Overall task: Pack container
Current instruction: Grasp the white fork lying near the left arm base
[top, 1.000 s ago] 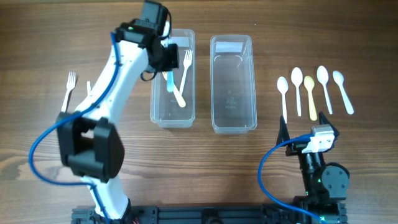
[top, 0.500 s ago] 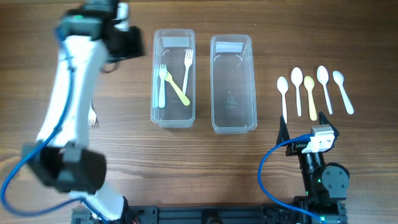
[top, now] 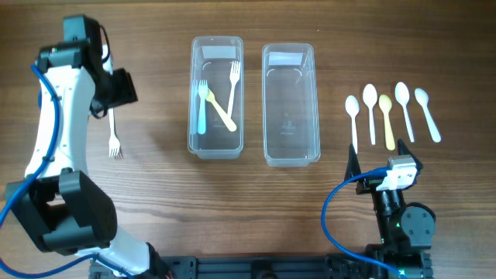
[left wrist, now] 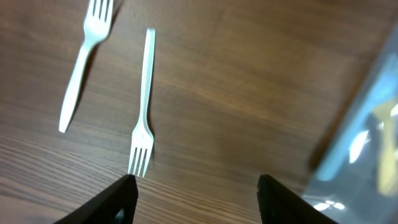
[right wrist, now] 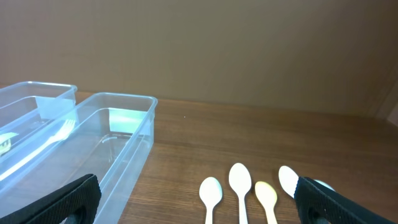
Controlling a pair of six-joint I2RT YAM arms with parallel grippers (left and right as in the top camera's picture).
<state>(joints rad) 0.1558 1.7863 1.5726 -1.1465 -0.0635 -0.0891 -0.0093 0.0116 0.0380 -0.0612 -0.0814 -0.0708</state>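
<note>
The left hand [left wrist: 199,198], fingers apart and empty, hovers above a white fork [left wrist: 144,106] at nine o'clock on the table [top: 155,190], likely to fetch it for the fork container [top: 194,144]. The right hand [right wrist: 202,205] rests spread too.

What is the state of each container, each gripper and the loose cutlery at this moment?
Left container: open, three forks inside.
Right container: open, empty.
Left gripper: open, holding nothing.
Right gripper: open, holding nothing.
Loose forks: two, lying on the table.
Spoons: five, lying in a row.
</note>
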